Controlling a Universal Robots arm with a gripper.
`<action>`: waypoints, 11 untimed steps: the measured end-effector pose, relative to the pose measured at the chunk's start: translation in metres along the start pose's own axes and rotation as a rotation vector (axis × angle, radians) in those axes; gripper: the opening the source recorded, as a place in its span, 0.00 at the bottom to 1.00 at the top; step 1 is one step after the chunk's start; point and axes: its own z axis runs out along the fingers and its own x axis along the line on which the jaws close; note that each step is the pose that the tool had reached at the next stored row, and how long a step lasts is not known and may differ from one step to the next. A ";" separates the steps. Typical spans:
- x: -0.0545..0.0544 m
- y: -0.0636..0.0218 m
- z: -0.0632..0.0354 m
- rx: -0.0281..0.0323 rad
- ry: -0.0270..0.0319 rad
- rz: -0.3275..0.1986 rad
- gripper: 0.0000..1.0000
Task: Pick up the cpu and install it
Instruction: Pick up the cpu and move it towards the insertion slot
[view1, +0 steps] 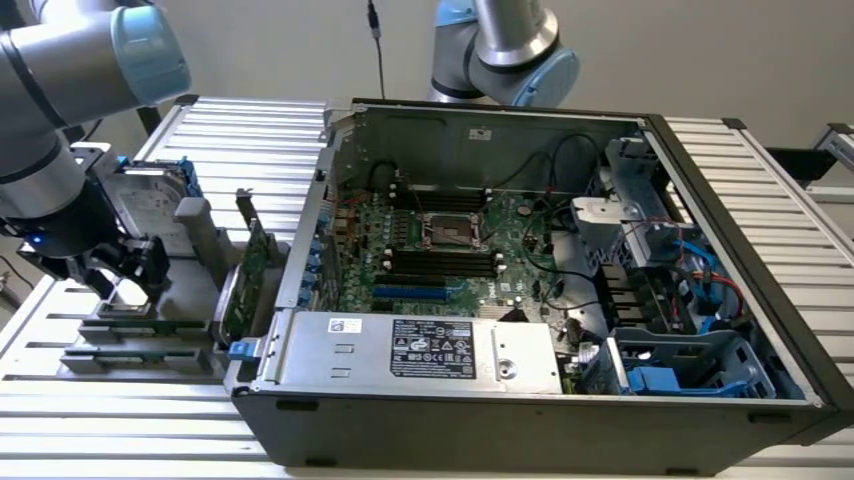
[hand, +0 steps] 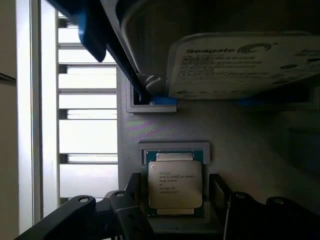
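Exterior view first: the arm (view1: 54, 120) reaches down at the exterior view's left, and the gripper (view1: 127, 290) hangs low over a grey holder (view1: 147, 335) on the slatted table (view1: 240, 130), just outside the open computer case (view1: 534, 420). Behind the gripper a hard drive (view1: 140, 200) with blue rails stands on edge. Inside the case the green board (view1: 514, 225) lies flat, its dark socket (view1: 451, 232) near the middle, well apart from the gripper. A second arm (view1: 507, 45) shows beyond the case's far wall. Over to the wrist view, and there is the cpu (hand: 175, 184), silver-grey top up with printed text on it, seated flat in a shallow square pocket of the holder (hand: 250, 140). The gripper (hand: 175, 187) is released, jaws wide: a dark finger (hand: 134, 187) stands on each side of the chip, close beside its edges, and I cannot tell whether either one touches. Nothing is gripped — the chip lies in its pocket. The hard drive (hand: 240, 65), label reading Seagate, looms just past the pocket, and the bright slats of the table (hand: 85, 135) run beside the holder.
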 end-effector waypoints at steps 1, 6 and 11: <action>0.000 0.0002 0.0002 -0.0001 -0.0002 0.000 0.65; 0.000 0.0015 0.0003 0.0000 0.0007 0.000 0.65; 0.000 0.0020 0.0010 0.0002 0.0060 0.001 0.65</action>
